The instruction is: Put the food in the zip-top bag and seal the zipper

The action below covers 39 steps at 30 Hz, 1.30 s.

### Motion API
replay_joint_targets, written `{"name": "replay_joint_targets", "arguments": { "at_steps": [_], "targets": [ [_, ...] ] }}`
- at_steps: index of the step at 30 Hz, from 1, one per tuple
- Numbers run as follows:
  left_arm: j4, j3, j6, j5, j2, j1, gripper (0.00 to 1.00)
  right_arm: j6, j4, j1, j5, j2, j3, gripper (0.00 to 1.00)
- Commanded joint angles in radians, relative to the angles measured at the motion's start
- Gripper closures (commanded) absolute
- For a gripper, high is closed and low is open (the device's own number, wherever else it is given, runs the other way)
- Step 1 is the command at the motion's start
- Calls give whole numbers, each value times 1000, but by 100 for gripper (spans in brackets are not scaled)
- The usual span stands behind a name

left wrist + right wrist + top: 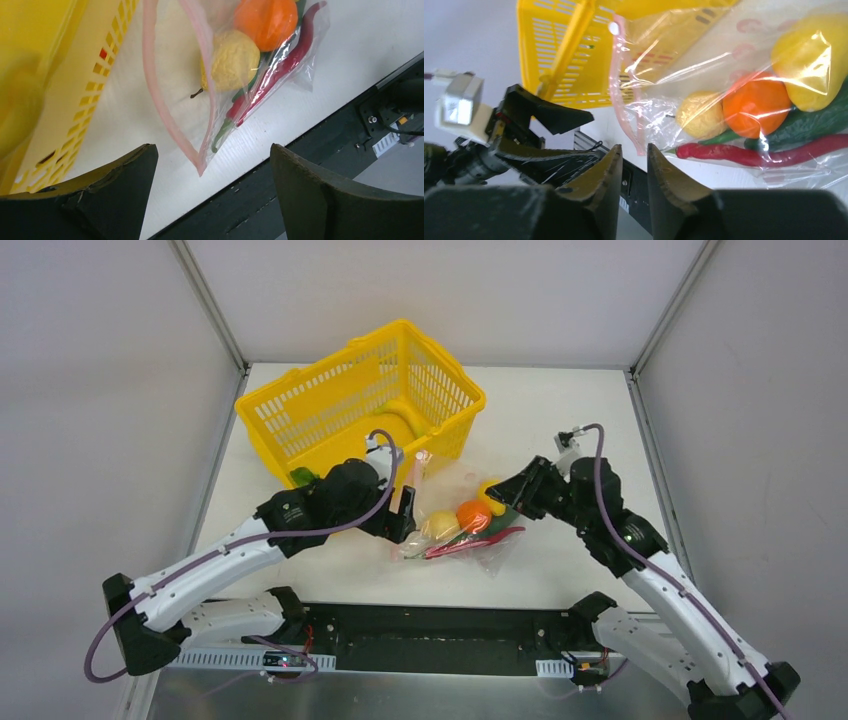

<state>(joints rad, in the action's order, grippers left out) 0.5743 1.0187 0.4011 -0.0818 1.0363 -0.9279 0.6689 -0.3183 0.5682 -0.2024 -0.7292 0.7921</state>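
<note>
Produce fills the zip-top bag (490,558), which lies flat on the worktop (560,420) by the middle of the near edge: I can make out a lemon (235,60), an orange (265,20), a red chili (280,67), a rounded yellow fruit and a green pepper (819,122) through the film. The zipper (148,60) gapes in an open loop on the side facing my left arm, so I judge sealing to be the step left. I expect the film to be thin, limp and slippery, and the light toy pieces to roll if I lift it. The pink strip looks like the stiffest part, so I would pinch there, at its near end corner, and press along it. My left gripper (212,152) is spread wide and empty, with that corner just ahead of it. My right gripper (633,147) is narrowed to a slit, not quite closed, with nothing in it that I can see, and sits over the rounded yellow fruit's side. Beyond the bag, the yellow basket (300,410) stands toward the far left corner. A green item (300,477) lies inside it, partly hidden by my left arm, and I cannot identify it.
</note>
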Motion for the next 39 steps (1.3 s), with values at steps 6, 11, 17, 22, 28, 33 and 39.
{"name": "replay_joint_targets", "arguments": {
  "at_steps": [6, 11, 17, 22, 28, 33, 39],
  "targets": [
    [-183, -222, 133, 0, -277, 5, 15, -34, -46, 100, 44, -217, 105, 50],
    [-141, -241, 182, -58, -285, 4, 16, -34, -73, 224, 212, -330, 183, 45],
    [-138, -299, 249, -175, -383, 3, 17, -13, -128, 433, 545, -471, 308, 41],
    [-137, -301, 225, -201, -475, 4, 17, 14, -156, 583, 760, -618, 408, 39],
    [-101, -225, 160, -158, -474, 4, 17, 19, -201, 668, 960, -812, 537, 38],
    [-91, -213, 151, -138, -486, 3, 19, 37, -313, 683, 1074, -957, 656, 42],
    [-65, -211, 140, -170, -553, 4, 19, 49, -366, 686, 1099, -1033, 711, 52]
  ]
}}
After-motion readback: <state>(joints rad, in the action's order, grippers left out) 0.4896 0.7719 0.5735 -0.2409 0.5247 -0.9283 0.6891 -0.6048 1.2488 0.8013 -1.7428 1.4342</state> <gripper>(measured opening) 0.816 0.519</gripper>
